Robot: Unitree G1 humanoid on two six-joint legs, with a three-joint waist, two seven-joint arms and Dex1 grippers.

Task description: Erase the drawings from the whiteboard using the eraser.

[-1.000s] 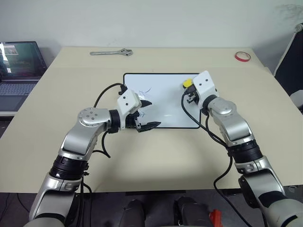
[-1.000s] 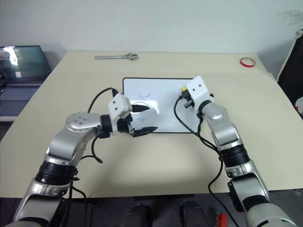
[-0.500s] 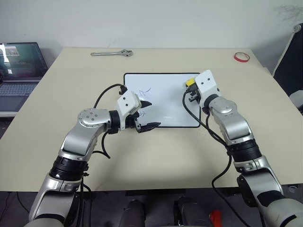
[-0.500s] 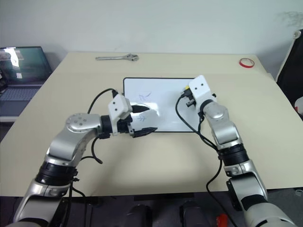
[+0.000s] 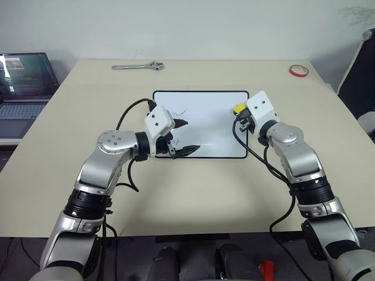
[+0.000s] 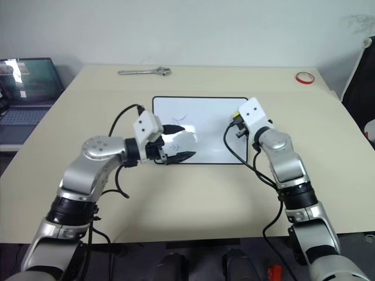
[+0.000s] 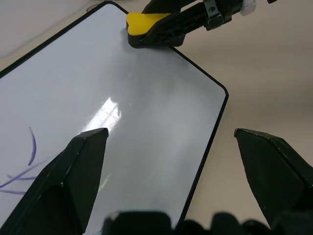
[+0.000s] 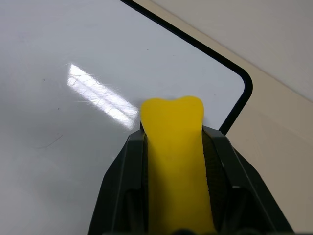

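- Since a second ago my right gripper [image 5: 239, 113] has slid the eraser [image 5: 238, 108] from just inside the whiteboard's right part out toward its right edge; the left gripper [image 5: 180, 137] has kept its place over the board's near-left part.
- The right pincer is clamped tight on the eraser, yellow block pinched between both black fingers [image 8: 128, 161], its front end over the white surface close to the rounded far-right corner.
- The left pincer stands wide, holding nothing, its fingers [image 7: 73, 166] spread over the whiteboard [image 5: 205, 126] near the near edge; it hovers there without touching the board.
- The right side of the board looks clean; the blue drawings [image 5: 179, 112] sit on the left part, by the left gripper, well apart from the eraser. I see no red mark.
- To do this step well, I'd bring the eraser back leftward in flat, overlapping strokes, felt kept down, toward those blue scribbles.
- I'd watch the crossing: the left fingers hover just beside the marks, so they may need to shift to let the eraser through.
- A wrench [image 5: 138, 65], tape ring [image 5: 299, 70] and laptop [image 5: 23, 76] lie well clear.
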